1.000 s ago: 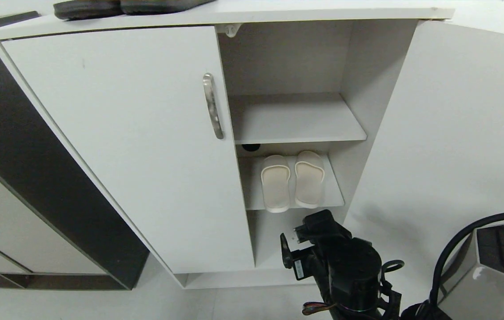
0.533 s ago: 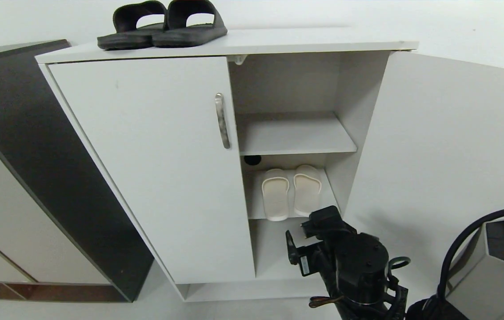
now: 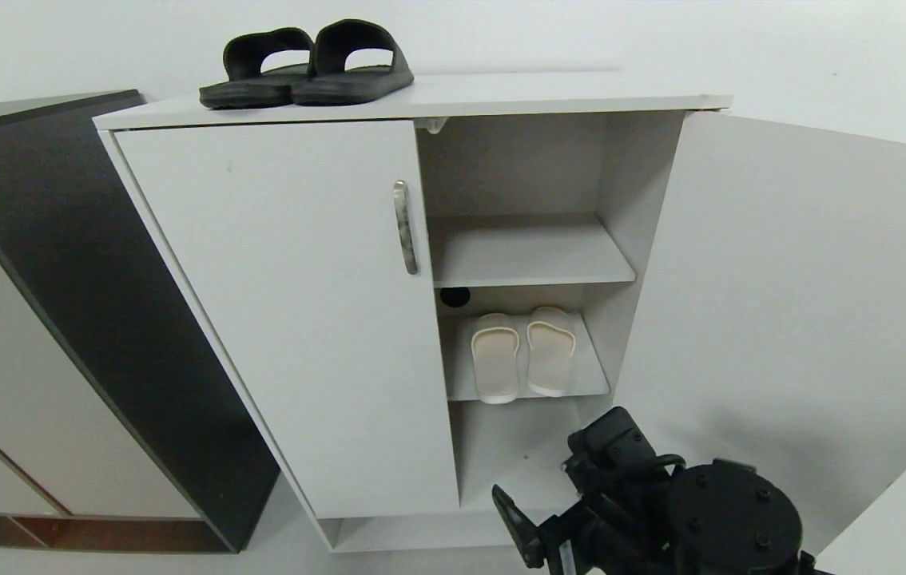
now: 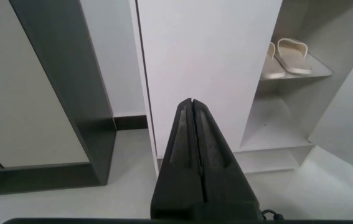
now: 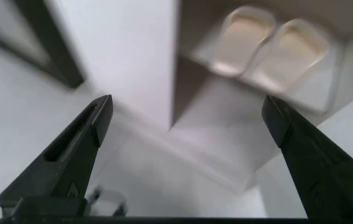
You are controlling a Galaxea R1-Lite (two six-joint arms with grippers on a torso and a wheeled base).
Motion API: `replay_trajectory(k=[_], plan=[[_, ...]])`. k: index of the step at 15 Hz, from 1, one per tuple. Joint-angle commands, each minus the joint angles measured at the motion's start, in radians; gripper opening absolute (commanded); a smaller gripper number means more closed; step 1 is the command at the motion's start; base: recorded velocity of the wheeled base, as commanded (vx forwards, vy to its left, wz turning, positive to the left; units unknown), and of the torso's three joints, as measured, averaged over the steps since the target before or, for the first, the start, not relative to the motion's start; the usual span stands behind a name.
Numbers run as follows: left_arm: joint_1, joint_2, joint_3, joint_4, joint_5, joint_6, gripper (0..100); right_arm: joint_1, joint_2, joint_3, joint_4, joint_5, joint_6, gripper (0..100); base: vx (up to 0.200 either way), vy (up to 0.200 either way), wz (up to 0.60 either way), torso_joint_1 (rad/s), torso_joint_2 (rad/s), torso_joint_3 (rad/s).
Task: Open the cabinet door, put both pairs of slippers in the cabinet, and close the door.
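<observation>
A: Two pairs logged. Black slippers (image 3: 305, 64) sit side by side on the cabinet (image 3: 549, 89) top, above the shut left door (image 3: 285, 319).
B: Cream slippers (image 3: 522, 351)?
A: Inside, side by side on the middle shelf (image 3: 593, 383). Right door (image 3: 804, 319) stands wide open.
B: Grippers?
A: Right gripper (image 5: 187, 102) is spread wide and holds nothing, low before the open compartment. Left gripper (image 4: 192, 109) has its fingers pressed together, empty, facing the shut door's lower part.

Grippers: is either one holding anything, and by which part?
Nothing is held. The left gripper is shut on nothing; the right gripper is open and empty.
</observation>
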Motion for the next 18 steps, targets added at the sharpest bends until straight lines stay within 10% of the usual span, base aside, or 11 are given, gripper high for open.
replay_trajectory(k=[1, 18], plan=[[0.001, 0.002, 0.000, 0.001, 0.000, 0.000, 0, 0.006, -0.060, 0.011, 0.044, 0.005, 0.002, 100, 0.000, 0.000, 0.00, 0.000, 0.00, 0.000], [0.001, 0.002, 0.000, -0.001, 0.000, 0.000, 0, -0.035, -0.066, 0.052, 0.039, 0.029, -0.035, 100, 0.000, 0.165, 0.00, 0.002, 0.00, 0.003]])
